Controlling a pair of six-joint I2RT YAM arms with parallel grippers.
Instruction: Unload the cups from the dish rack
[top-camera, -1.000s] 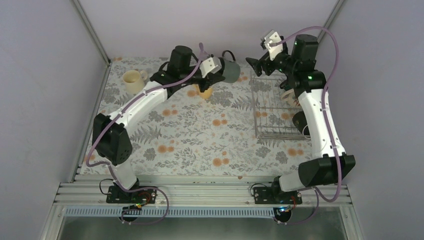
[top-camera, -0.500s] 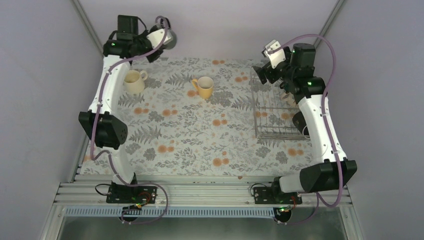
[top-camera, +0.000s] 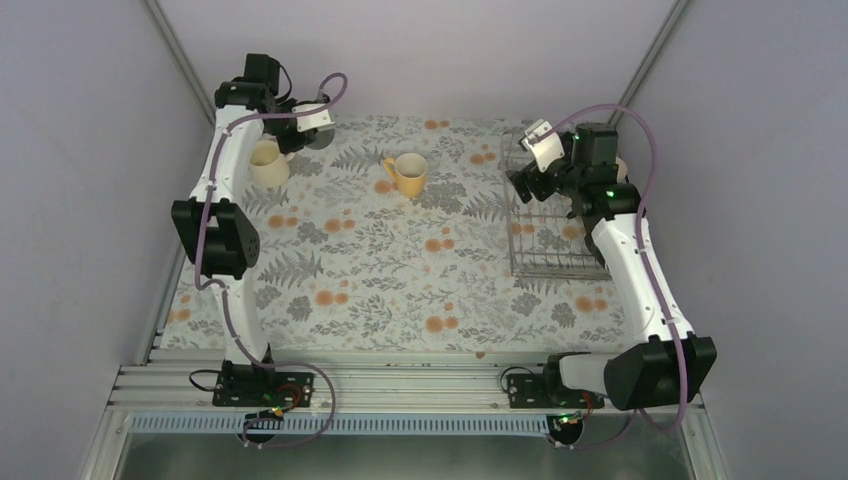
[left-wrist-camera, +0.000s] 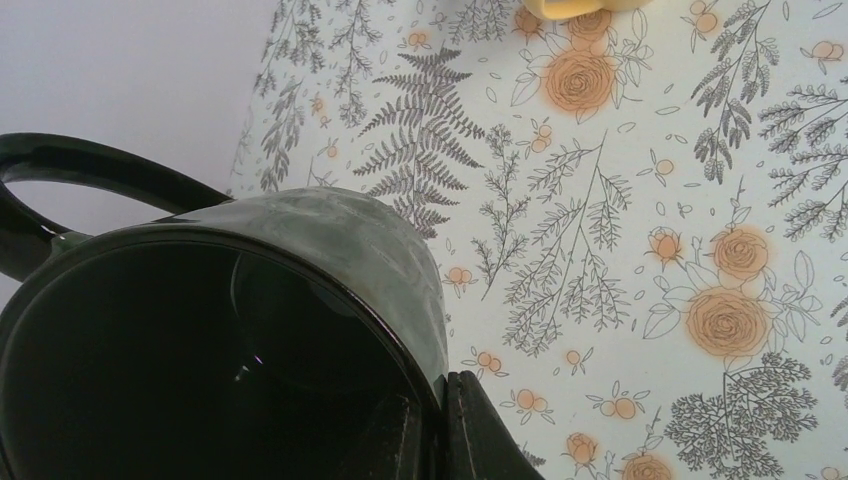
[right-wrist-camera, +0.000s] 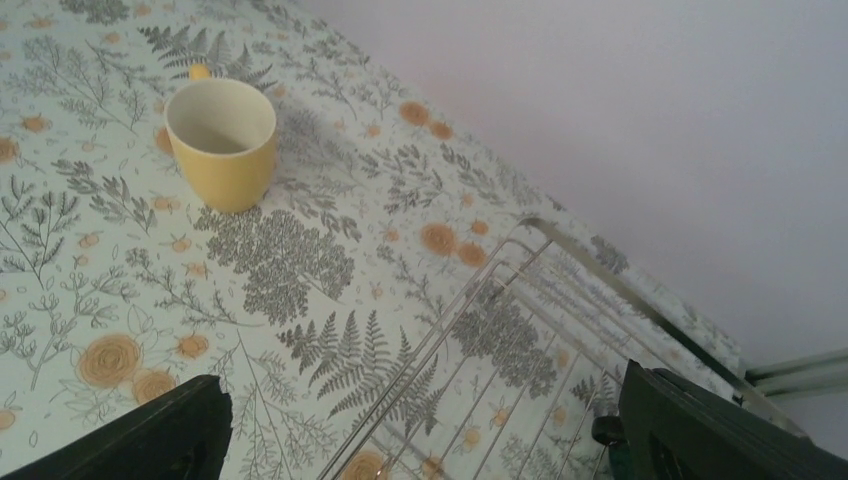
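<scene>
My left gripper (top-camera: 308, 128) is shut on the rim of a dark grey mug (top-camera: 322, 139) at the far left, just right of the cream mug (top-camera: 265, 163). In the left wrist view one finger (left-wrist-camera: 485, 432) is outside the mug's (left-wrist-camera: 330, 235) wall and the other is inside it; the mug hangs above the tablecloth. The yellow mug (top-camera: 408, 173) stands upright mid-table and also shows in the right wrist view (right-wrist-camera: 222, 140). My right gripper (top-camera: 528, 178) is open and empty above the far left corner of the wire dish rack (top-camera: 545, 250), with rack wires (right-wrist-camera: 520, 330) below it.
The table carries a floral cloth. Grey walls close it in at the back and both sides, with a metal post (top-camera: 180, 55) near the left arm. My right arm (top-camera: 625, 240) covers the rack's right side. A cream shape (top-camera: 624, 166) shows behind the right wrist.
My left arm swung the dark grey mug from the table's back middle to the far left corner, then lowered it beside the cream mug. My right gripper came down toward the rack.
</scene>
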